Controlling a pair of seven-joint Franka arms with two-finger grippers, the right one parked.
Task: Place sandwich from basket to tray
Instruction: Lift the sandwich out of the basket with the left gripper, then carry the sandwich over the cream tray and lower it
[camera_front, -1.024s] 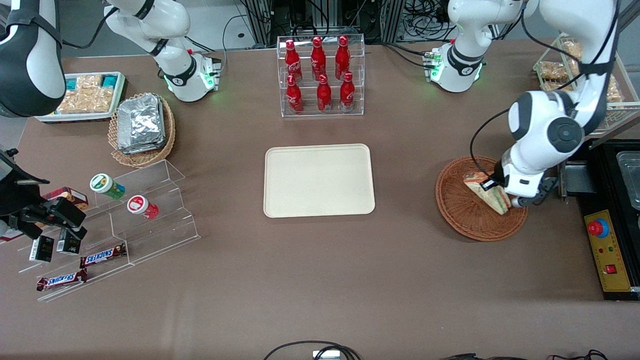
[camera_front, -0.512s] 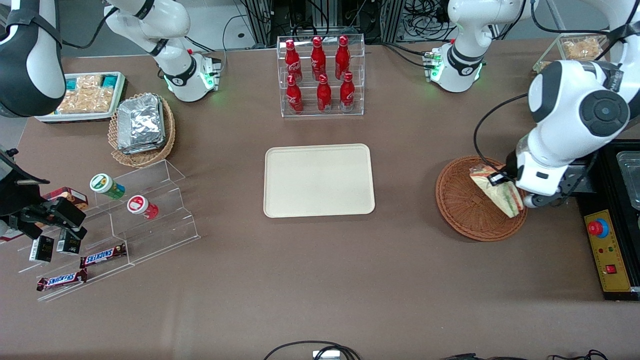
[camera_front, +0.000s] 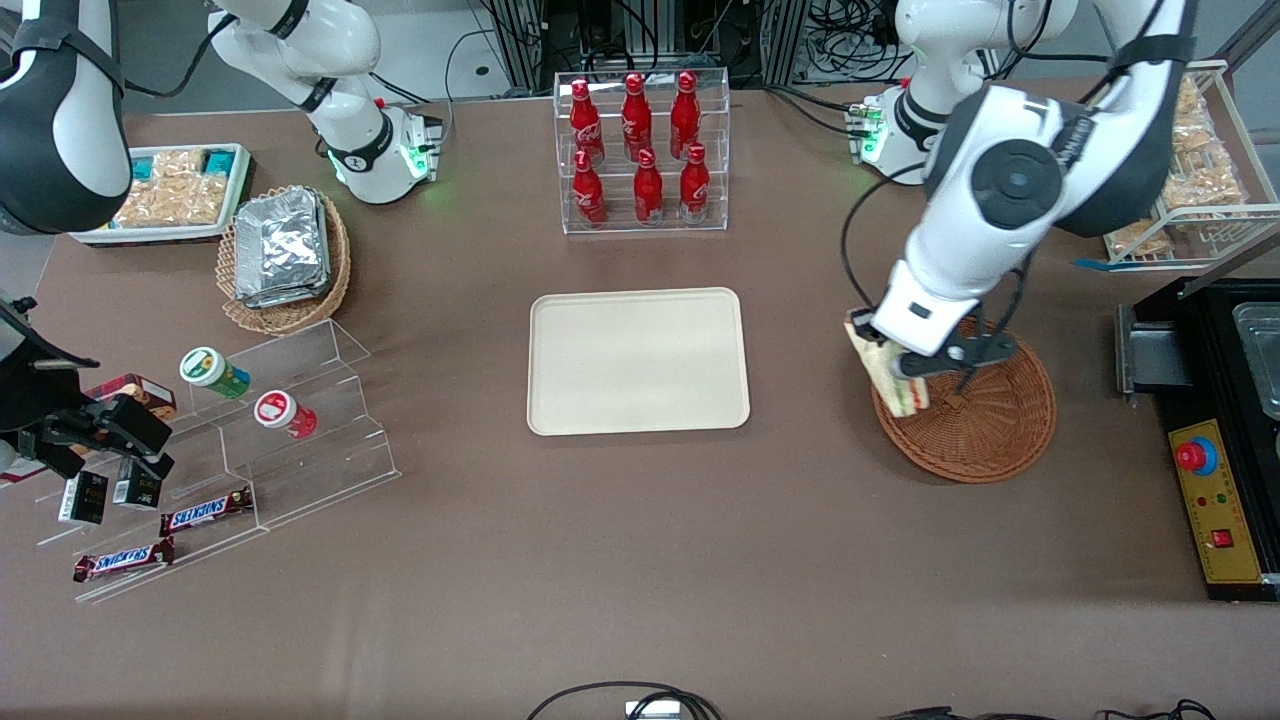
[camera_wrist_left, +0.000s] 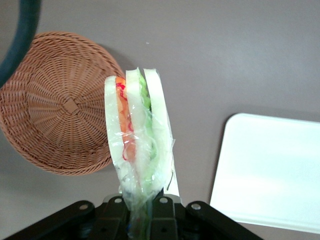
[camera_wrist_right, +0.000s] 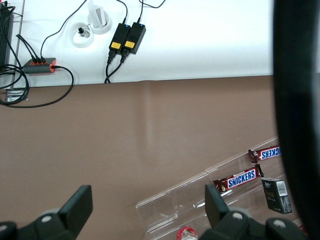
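Note:
My left gripper (camera_front: 898, 362) is shut on the sandwich (camera_front: 884, 370), a clear-wrapped wedge of pale bread with red, orange and green layers. It hangs in the air above the basket's edge that faces the tray. In the left wrist view the sandwich (camera_wrist_left: 137, 135) sticks out from between the closed fingers (camera_wrist_left: 162, 210). The round reddish-brown wicker basket (camera_front: 985, 420) is empty; it also shows in the left wrist view (camera_wrist_left: 55, 105). The flat cream-beige tray (camera_front: 638, 360) lies bare at the table's middle, and its corner shows in the left wrist view (camera_wrist_left: 270, 170).
A clear rack of red bottles (camera_front: 640, 150) stands farther from the front camera than the tray. A tan basket of foil packs (camera_front: 283, 255), a white snack tray (camera_front: 170, 190) and an acrylic step stand (camera_front: 250, 440) lie toward the parked arm's end. A black control box (camera_front: 1215, 500) sits beside the basket.
The gripper has lifted the sandwich out of the basket and carried it toward the tray, from the basket's control-box side to its tray-side edge. The basket is now empty.

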